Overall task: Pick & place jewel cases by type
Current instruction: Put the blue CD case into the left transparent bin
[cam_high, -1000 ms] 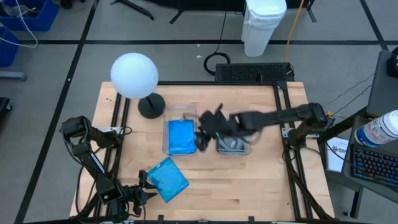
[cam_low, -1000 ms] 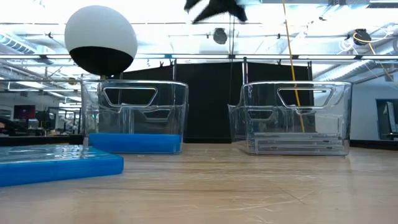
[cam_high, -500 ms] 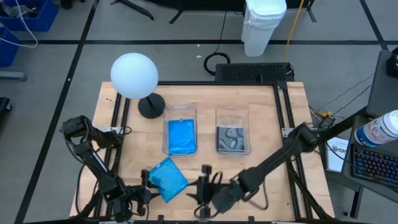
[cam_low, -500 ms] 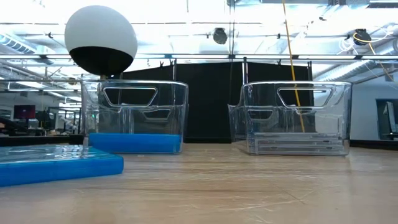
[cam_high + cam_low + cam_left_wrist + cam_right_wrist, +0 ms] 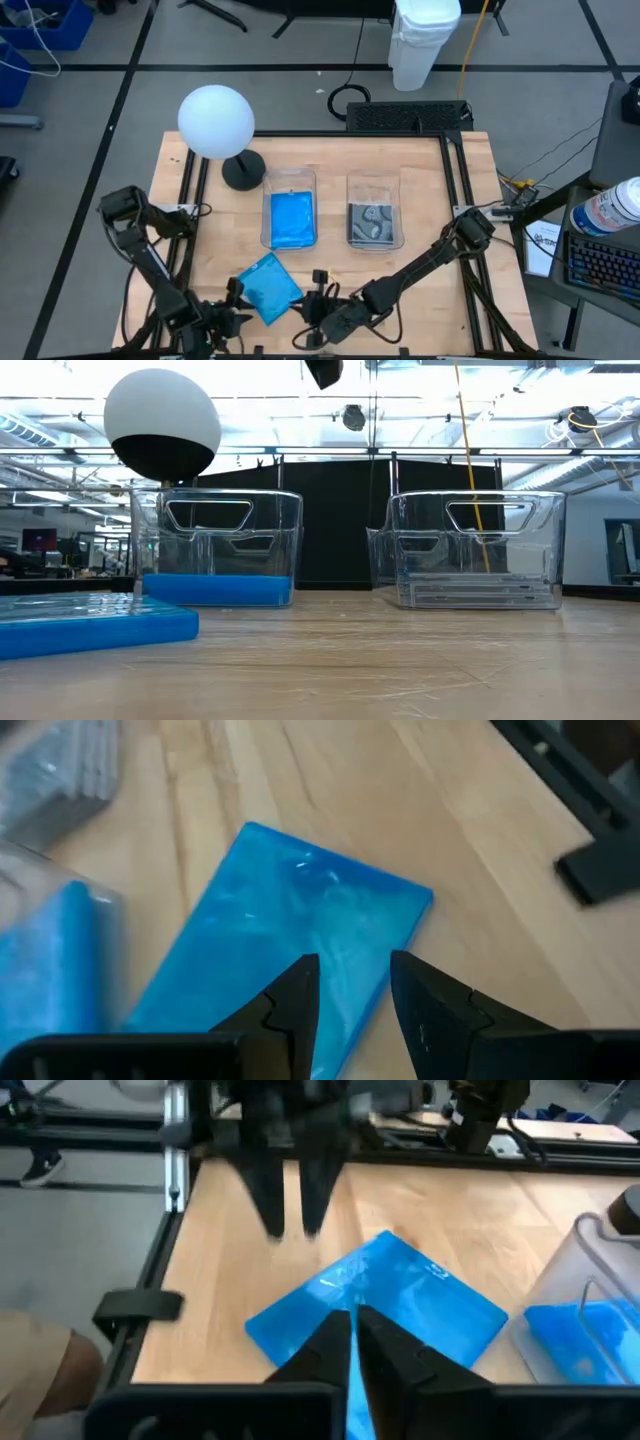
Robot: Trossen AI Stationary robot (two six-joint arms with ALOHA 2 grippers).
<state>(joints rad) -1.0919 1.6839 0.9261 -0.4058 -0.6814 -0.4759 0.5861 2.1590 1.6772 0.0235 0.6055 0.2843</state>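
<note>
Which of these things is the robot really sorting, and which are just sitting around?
Part of the job:
loose blue jewel case
blue cases in the left bin
patterned cases in the right bin
left pincer
right pincer

Just lying about:
white globe lamp
white bucket

Overhead view straight down, low view level across table, both wrist views close on blue case [image 5: 300, 950].

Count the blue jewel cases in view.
2 distinct spots: one loose blue jewel case on the table between the left gripper and right gripper; blue in the left bin, possibly a stack, count unclear.
</note>
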